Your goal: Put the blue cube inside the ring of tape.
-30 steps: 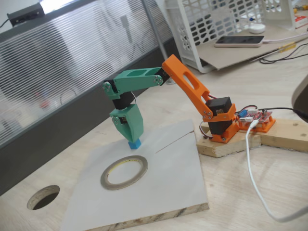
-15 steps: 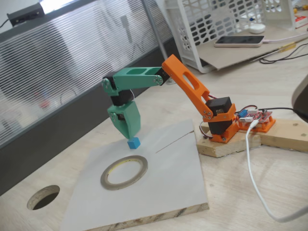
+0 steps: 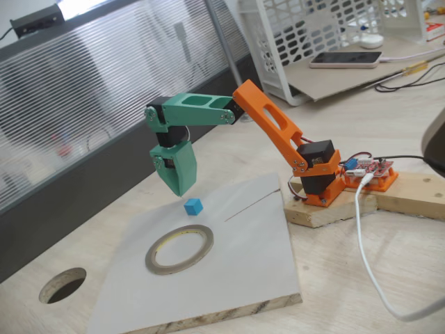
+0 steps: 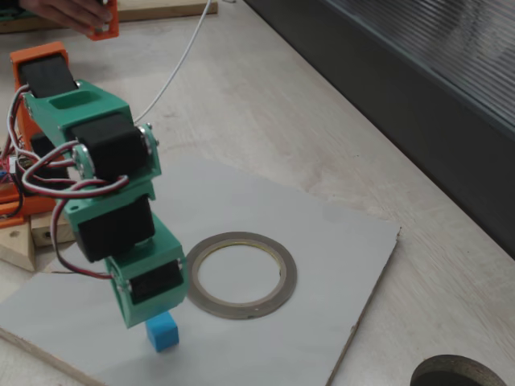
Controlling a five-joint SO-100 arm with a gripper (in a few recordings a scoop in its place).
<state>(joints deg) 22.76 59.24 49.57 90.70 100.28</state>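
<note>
Blue cube [image 3: 193, 206] sits flat on the grey board [image 3: 257, 257], just below and slightly in front of the gripper [image 3: 177, 186], clear of it with a gap of air between. It has no long axis to speak of; in both fixed views it rests squarely on one face, turned so that a vertical edge faces the camera. In the other fixed view the cube [image 4: 162, 331] lies directly under the green gripper [image 4: 153, 310] tip. Whether the jaws are spread or pressed together cannot be told from either view; they hold nothing.

Beyond the cube from the gripper lies the ring of tape [image 3: 179, 248], flat on the same board, near the cube but not touching it, its open centre showing bare board.

A second ago the gripper tip was down on the cube; half a second ago it had lifted just off it; now it hangs higher, and the cube has stayed where it was, outside the ring.
</note>
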